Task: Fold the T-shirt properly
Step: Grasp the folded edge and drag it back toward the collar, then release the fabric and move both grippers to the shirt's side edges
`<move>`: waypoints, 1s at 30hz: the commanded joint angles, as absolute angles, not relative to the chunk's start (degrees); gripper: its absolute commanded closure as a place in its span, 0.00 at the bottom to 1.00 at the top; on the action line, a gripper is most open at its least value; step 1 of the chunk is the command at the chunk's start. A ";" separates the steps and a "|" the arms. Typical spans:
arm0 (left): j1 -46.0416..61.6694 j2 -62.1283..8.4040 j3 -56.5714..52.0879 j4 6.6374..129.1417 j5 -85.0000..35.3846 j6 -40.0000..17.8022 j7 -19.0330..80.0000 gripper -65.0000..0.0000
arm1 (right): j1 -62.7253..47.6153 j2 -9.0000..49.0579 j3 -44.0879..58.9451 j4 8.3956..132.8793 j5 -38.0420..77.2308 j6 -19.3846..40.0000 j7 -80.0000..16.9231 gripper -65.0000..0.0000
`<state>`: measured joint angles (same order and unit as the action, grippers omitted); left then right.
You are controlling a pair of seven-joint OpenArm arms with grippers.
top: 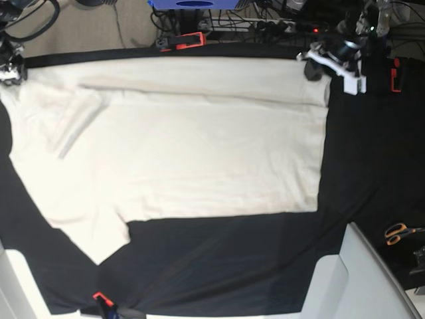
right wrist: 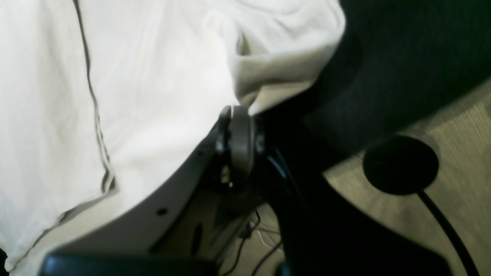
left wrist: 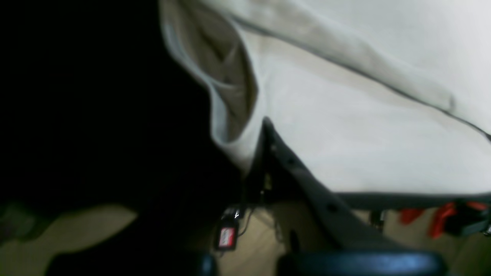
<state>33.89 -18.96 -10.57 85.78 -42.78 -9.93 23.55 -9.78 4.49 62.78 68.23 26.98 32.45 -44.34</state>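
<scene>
Black-clothed tabletop (top: 219, 266), T-shirt (top: 199, 153) spread flat across its far half, one sleeve trailing toward the near edge. Left claw (top: 317, 65) pressed together, pinching the T-shirt's far corner; right claw (top: 13, 72) likewise pinching the opposite far corner. Orange-handled scissors (top: 398, 232) lie well apart.

We see both wrist views soft and smeared, with nothing in sharp focus. The T-shirt (right wrist: 153, 76) glares almost pure white in the right wrist view, while the black tablecloth (left wrist: 76, 96) in the left wrist view sinks into featureless dark. Our base view is sharper and evenly lit, the cloth creamy, its folds casting faint shadows.
</scene>
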 commanded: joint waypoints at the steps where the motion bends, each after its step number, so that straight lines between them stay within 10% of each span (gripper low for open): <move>1: 34.51 -19.82 -11.91 86.81 -41.19 -9.36 22.55 1.00 | -10.15 5.67 63.08 69.58 27.74 32.48 -42.86 1.00; 30: 32.04 -13.85 -12.62 86.81 -26.77 -9.45 22.90 1.00 | -9.71 5.05 63.08 69.49 27.74 32.40 -45.41 0.98</move>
